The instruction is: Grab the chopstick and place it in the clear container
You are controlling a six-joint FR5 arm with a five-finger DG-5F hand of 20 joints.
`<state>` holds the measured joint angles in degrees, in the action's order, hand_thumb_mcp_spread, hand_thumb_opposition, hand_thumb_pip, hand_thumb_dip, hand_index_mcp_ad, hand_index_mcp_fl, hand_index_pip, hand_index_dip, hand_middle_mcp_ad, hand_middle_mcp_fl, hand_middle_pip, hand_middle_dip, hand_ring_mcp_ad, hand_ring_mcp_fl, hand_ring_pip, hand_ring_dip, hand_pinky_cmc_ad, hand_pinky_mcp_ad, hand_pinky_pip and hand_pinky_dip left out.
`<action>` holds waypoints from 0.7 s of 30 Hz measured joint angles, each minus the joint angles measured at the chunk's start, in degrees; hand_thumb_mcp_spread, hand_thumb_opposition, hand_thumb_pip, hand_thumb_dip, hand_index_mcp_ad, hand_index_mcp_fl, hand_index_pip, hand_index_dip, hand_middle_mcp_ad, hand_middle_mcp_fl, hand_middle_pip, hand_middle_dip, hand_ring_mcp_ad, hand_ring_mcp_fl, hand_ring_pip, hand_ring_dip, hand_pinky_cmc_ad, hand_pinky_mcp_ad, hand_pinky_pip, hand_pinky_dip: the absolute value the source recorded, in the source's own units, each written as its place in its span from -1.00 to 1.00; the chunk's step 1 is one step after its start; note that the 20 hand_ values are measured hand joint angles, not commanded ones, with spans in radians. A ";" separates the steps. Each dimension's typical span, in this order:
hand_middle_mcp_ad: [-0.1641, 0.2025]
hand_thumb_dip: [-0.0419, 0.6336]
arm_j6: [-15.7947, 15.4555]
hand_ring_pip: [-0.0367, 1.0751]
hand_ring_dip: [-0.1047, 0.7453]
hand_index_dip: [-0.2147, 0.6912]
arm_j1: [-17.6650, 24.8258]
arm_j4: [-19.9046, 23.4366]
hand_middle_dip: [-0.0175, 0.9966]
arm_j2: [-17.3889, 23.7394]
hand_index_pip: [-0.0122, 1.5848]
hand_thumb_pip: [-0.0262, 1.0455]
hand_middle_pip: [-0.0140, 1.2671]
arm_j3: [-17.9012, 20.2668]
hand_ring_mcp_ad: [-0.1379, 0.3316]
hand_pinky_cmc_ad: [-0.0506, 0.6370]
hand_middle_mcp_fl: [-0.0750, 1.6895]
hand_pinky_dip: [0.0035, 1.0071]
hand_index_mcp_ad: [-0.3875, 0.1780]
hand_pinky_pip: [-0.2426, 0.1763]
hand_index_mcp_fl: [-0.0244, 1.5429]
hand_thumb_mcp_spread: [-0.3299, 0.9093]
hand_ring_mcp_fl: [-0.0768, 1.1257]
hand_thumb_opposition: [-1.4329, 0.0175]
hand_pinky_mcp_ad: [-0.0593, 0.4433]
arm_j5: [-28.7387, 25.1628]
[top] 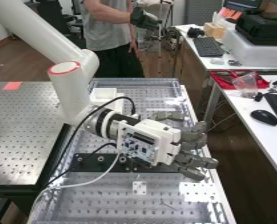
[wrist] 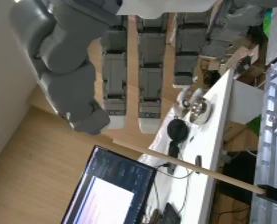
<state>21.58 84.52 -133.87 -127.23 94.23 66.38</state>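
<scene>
And here's the hand [top: 163, 142] in the high view, out at the end of the white arm [top: 35, 25], above the perforated counter [top: 155, 206], with its fingers fanned out towards the counter's long edge. It's open, nothing gripped! Over to the wrist view: the hand [wrist: 114, 75] has its fingers extended side by side, and its thumb [wrist: 65, 52] is held well apart from them.

Now the chopstick [wrist: 188, 166], seen there beyond the fingertips, and it's a long, straight, slender line of pale wood. One end sits in a black holder [wrist: 275, 194] by the perforated surface; from that seat it stands out and away from the surface, and its free end points past the fingertips, near the corner of a dark-framed screen [wrist: 109, 167]. Look at that long axis: it slants across the view, running more crosswise than along the fingers. The middle stretch passes in front of a white side counter [wrist: 214, 117] carrying dark cables [wrist: 183, 177]. How much depth lies between fingertips and wood, I can't tell.

Back in the high view, a pale container [top: 103, 93] sits on the perforated counter, beside the arm, on the side away from the camera. Nearer the camera, a black plate [top: 83, 167] lies partly under the hand, with a little white block [top: 140, 188] just beside it.
</scene>
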 joint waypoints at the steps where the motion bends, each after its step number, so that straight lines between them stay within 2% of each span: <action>1: 0.30 0.04 -0.09 -0.80 -0.08 -0.50 0.05 0.14 0.15 -0.01 0.25 0.33 -0.14 -0.01 0.20 -0.33 -0.28 -0.65 0.06 -0.30 -0.42 0.32 -0.43 -0.11 -0.24 0.04; 4: 0.30 0.05 -0.16 -0.81 -0.08 -0.50 0.18 0.16 0.15 -0.14 0.09 0.34 -0.17 -0.07 0.19 -0.34 -0.21 -0.65 0.06 -0.28 -0.33 0.31 -0.41 -0.11 -0.22 0.16; 7: 0.30 0.04 -0.67 -0.81 -0.09 -0.50 0.24 0.11 0.15 -0.22 -0.01 0.35 -0.21 -0.24 0.19 -0.26 -0.22 -0.66 0.06 -0.30 -0.28 0.32 -0.41 -0.10 -0.22 0.50; 8: 0.30 0.04 -0.92 -0.81 -0.09 -0.49 0.27 -0.01 0.15 -0.26 -0.02 0.35 -0.22 -0.38 0.19 -0.24 -0.22 -0.65 0.06 -0.23 -0.28 0.32 -0.41 -0.10 -0.22 0.56; 11: 0.31 0.04 -1.40 -0.81 -0.09 -0.48 0.40 -0.46 0.14 -0.45 -0.02 0.35 -0.22 -0.86 0.17 -0.24 -0.21 -0.65 0.06 -0.21 -0.29 0.32 -0.38 -0.10 -0.22 0.33; 21: 0.30 0.03 -0.73 -0.80 -0.06 -0.49 0.67 -1.97 0.15 -1.35 0.24 0.35 -0.14 -1.80 0.16 -0.18 -0.21 -0.66 0.06 -0.20 -0.39 0.32 -0.36 -0.10 -0.24 -0.06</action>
<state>20.85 85.19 -135.84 -128.58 92.43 66.32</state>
